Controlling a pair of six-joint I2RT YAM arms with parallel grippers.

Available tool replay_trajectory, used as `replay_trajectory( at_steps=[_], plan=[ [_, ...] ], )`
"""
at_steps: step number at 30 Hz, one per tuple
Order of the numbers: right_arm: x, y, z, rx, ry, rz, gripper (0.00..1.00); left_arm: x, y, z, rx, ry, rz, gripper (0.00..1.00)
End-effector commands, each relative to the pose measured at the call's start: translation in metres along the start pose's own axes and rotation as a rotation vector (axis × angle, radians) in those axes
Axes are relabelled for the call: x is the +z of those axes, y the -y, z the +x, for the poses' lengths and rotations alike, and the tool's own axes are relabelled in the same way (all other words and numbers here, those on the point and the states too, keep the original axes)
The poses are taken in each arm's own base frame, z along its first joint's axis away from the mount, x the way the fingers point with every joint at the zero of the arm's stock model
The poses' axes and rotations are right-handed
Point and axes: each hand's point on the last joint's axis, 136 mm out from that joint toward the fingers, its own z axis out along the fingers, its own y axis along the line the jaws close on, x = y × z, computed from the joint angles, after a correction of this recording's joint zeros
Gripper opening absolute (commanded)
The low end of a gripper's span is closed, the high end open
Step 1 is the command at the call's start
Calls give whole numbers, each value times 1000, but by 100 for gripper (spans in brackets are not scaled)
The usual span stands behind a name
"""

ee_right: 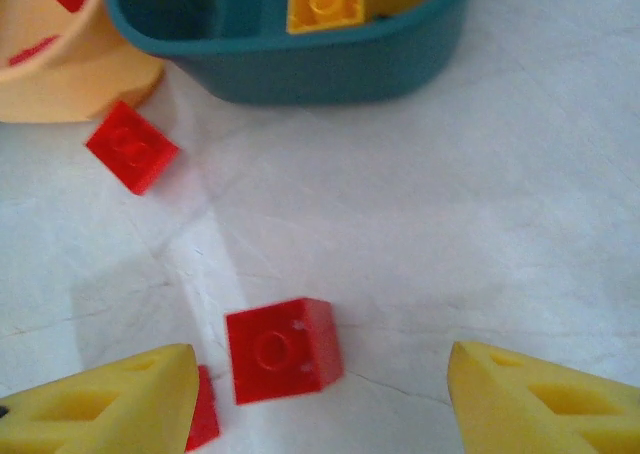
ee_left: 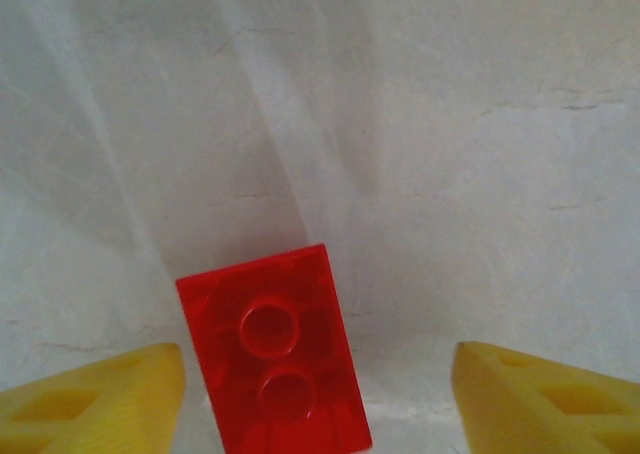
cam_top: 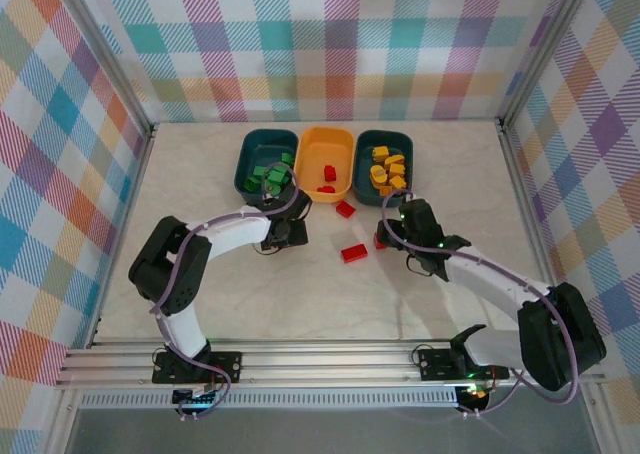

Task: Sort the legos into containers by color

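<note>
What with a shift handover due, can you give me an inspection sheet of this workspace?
Surface: pale marbled table top, no spills seen.
Job's things: left teal tub holds green bricks; yellow-orange tub holds red bricks; right teal tub holds yellow bricks; loose red bricks lie on the table before the tubs.
Clutter: nothing seen.
Grippers: left gripper open, a red two-stud brick between its fingers; right gripper open over a red brick.
Cables: purple cables run along both arms.
Surroundings: plaid cloth walls, aluminium frame.
</note>
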Motion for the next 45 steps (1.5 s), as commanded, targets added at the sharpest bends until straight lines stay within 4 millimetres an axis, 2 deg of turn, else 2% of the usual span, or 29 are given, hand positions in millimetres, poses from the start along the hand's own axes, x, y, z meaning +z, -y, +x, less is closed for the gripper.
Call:
replay_trajectory(
  at_steps=[1, 4, 6, 10, 14, 18, 20, 25, 30, 34, 40, 45],
  plan=[
    [-14, -10, -38, 66, 159, -40, 67, 7, -6, -4, 15, 2, -49, 63],
    [-16, -6, -37, 78, 170, -32, 67, 16, -8, -1, 26, -10, -55, 46],
    [-18, -6, -38, 76, 180, -34, 67, 18, -10, 0, 32, -11, -68, 39],
    [-22, -3, -40, 78, 198, -22, 67, 7, -12, -5, 30, 14, -60, 34],
    [-23, -3, -40, 82, 200, -30, 67, -23, 1, -18, 22, 57, 23, 33],
    [-21, -3, -39, 85, 195, -29, 67, -60, 19, -41, 38, 119, 107, 33],
    [-19, -3, -38, 87, 190, -26, 67, -79, 32, -60, 50, 167, 145, 34],
    [-14, 1, -35, 94, 175, 4, 66, -101, 65, -108, 84, 243, 196, 34],
    [-10, 1, -33, 97, 169, 8, 67, -79, 104, -152, 111, 249, 215, 34],
    [-12, 2, -34, 97, 177, 6, 67, -52, 124, -173, 128, 223, 210, 35],
    [-12, 1, -35, 91, 175, 5, 69, -19, 131, -190, 102, 183, 220, 41],
    [-5, 0, -31, 90, 141, 17, 73, -10, 129, -193, 89, 171, 230, 54]
  ],
)
